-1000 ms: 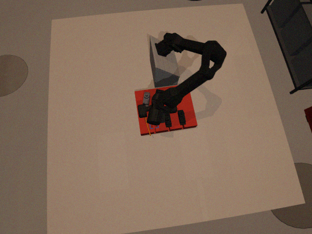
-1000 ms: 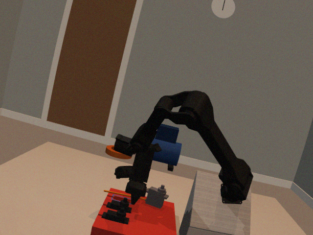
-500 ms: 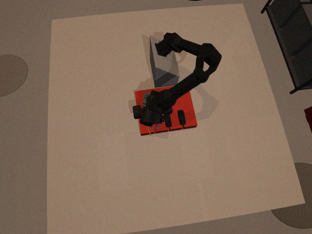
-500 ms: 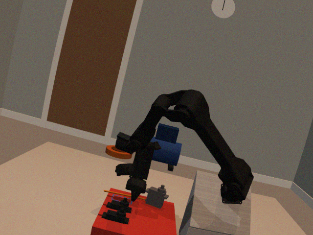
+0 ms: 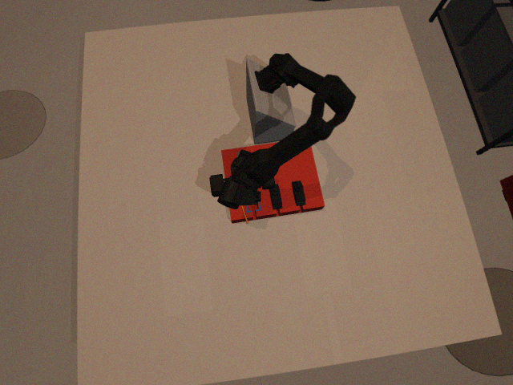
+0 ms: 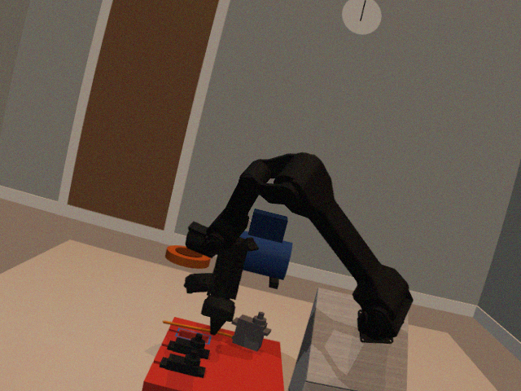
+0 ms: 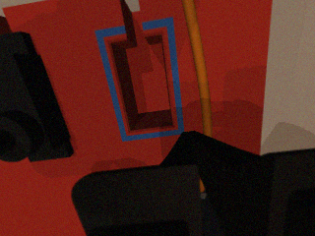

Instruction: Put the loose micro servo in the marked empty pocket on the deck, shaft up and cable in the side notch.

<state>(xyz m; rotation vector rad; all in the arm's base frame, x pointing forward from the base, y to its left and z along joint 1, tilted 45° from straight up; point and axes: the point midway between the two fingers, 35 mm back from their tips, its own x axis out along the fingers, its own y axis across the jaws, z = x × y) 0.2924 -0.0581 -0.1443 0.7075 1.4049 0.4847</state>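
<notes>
Here's our loose micro servo [image 6: 249,332], grey, upright on the red deck [image 5: 296,165] [image 6: 239,366] [image 7: 236,49], just right of the claw [image 5: 253,197] [image 6: 215,330] [image 7: 188,138] in the exterior view, shaft pointing up, ears out to either side. It's outside the pocket [image 5: 253,208] [image 6: 193,336] [image 7: 155,93], whose blue outline has nothing seated inside. From the top the arm hides the servo's body from us.

We'd call it light and stiff, a smooth-sided case that could twist if pinched off-centre. We want the flat body sides, below the ears, leaving shaft and ears free. The orange cable [image 5: 244,214] [image 6: 185,324] [image 7: 199,59] looks the bendy bit; it runs past the pocket on the far side as the exterior view has it, and could snag or get trapped under an ear.

Now the claw: pressed together, pinching nothing, pointing down close over the deck between servo and pocket. We'd judge it must rise, spread and line up before any grasp. Behind it the black arm [image 5: 296,144] [image 6: 344,239] arches high from the right, folding down at the wrist. Two black servos [image 5: 276,196] [image 6: 187,347] sit nearer us than the pocket, so we'd keep clear of those.
</notes>
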